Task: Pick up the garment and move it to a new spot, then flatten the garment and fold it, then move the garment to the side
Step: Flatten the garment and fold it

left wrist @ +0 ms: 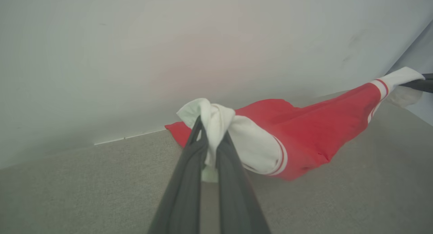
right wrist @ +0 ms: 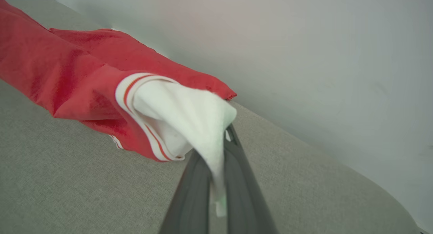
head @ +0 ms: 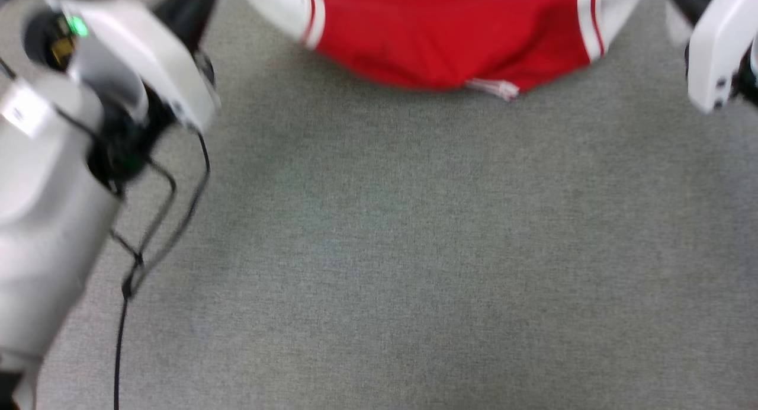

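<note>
The garment (head: 450,37), a red jersey with white sleeves and striped trim, hangs stretched between both arms at the top of the head view, its body sagging toward the grey carpet. My left gripper (left wrist: 211,139) is shut on a white sleeve of the garment (left wrist: 304,132). My right gripper (right wrist: 221,142) is shut on the other white sleeve of the garment (right wrist: 84,75). In the left wrist view the right gripper's dark fingers (left wrist: 421,85) hold the far sleeve. The letters and number are hidden.
Grey carpet (head: 414,250) covers the table top. A pale wall (left wrist: 203,51) rises right behind the garment. My left forearm (head: 53,191) and its black cable (head: 142,256) fill the left of the head view; the right arm's white shell (head: 719,48) sits at upper right.
</note>
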